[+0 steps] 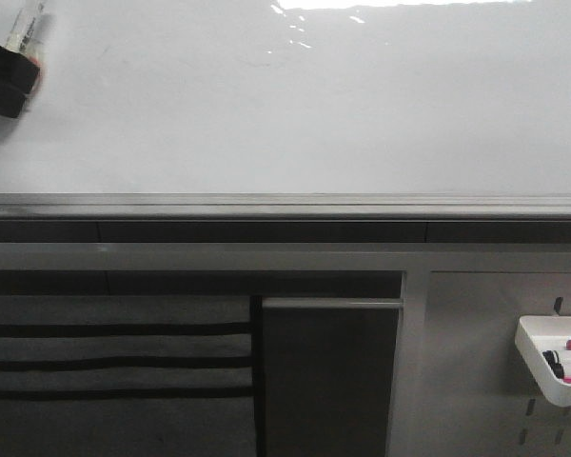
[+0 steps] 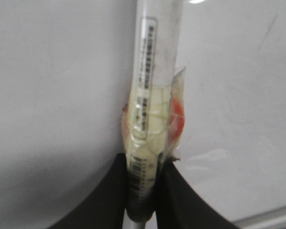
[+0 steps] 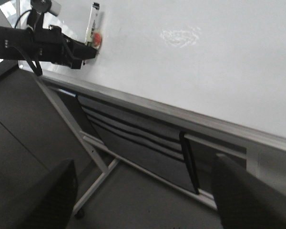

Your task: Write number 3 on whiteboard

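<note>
In the front view, the whiteboard (image 1: 295,105) is seen as a big shiny white sheet with a grey rail (image 1: 285,205) along its lower edge. No number 3 can be seen on it yet. At the far left edge, the left gripper (image 1: 9,81) is held up against the board, with a clear marker (image 1: 27,27) sticking up out of it. A small white tray (image 1: 552,367) of pens is hung low on the right.

In the left wrist view, the marker (image 2: 155,71) is pinched tight between the two black fingers (image 2: 109,195), and it is wrapped in tape (image 2: 155,129). The marker looks light, stiff and a bit slippery, so the taped part is the best place to hold it. The tip is out of view, so touch with the board cannot be told.

In the right wrist view, the right gripper (image 3: 143,195) is held spread wide, with nothing in it, well away from the board (image 3: 205,62). A faint smudge (image 3: 180,36) may be seen on the board, but it is too blurry to be sure. Lots of open board is left to the right of the marker (image 3: 94,26). The rail below is the edge to be kept away from.
</note>
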